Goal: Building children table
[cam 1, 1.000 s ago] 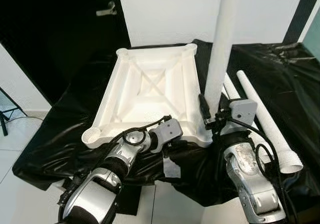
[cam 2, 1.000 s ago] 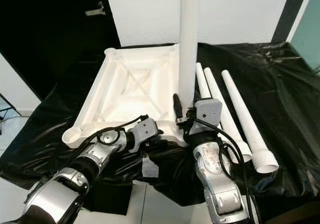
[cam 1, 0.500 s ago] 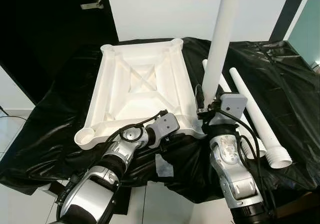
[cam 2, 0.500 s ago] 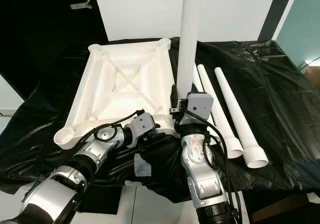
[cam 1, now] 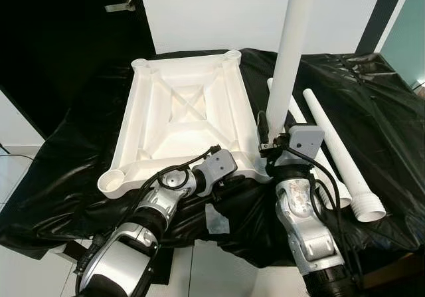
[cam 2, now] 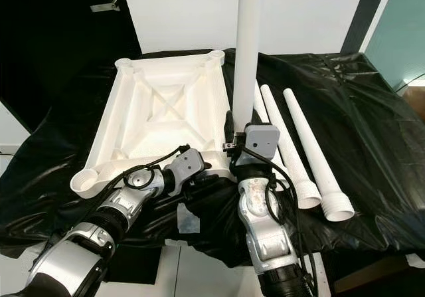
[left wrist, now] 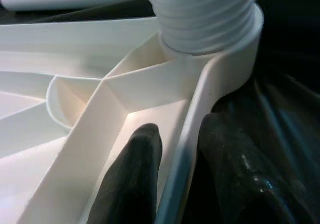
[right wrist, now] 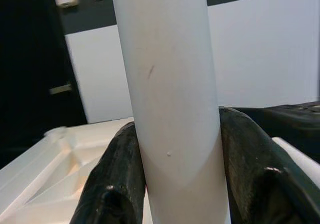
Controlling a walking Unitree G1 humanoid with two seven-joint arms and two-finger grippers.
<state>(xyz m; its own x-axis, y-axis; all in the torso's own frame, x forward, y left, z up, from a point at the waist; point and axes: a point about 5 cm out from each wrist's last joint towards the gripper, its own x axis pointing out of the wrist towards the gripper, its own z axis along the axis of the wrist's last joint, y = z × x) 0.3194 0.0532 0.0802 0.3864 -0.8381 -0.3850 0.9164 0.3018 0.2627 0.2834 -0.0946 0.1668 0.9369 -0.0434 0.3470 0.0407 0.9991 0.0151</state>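
The white table top [cam 1: 179, 111] lies upside down on a black sheet [cam 1: 80, 171]. One white leg [cam 1: 289, 51] stands upright with its threaded end [left wrist: 205, 18] in the near right corner socket. My right gripper [cam 1: 269, 136] is shut on this leg just above the socket; in the right wrist view the leg [right wrist: 165, 93] sits between both fingers [right wrist: 117, 184]. My left gripper [cam 1: 232, 172] is shut on the table top's near rim [left wrist: 175, 184], one finger [left wrist: 132, 179] inside and one outside, close to that socket.
Loose white legs [cam 2: 312, 154] lie side by side on the sheet right of the table top. An open corner socket [cam 1: 113, 179] is at the near left. A black door with a handle [cam 1: 121, 4] stands at the back left. Tiled floor lies below the sheet's front edge.
The whole picture has shifted, so the camera moved. Both grippers keep the same holds and the leg stays upright in the corner socket.
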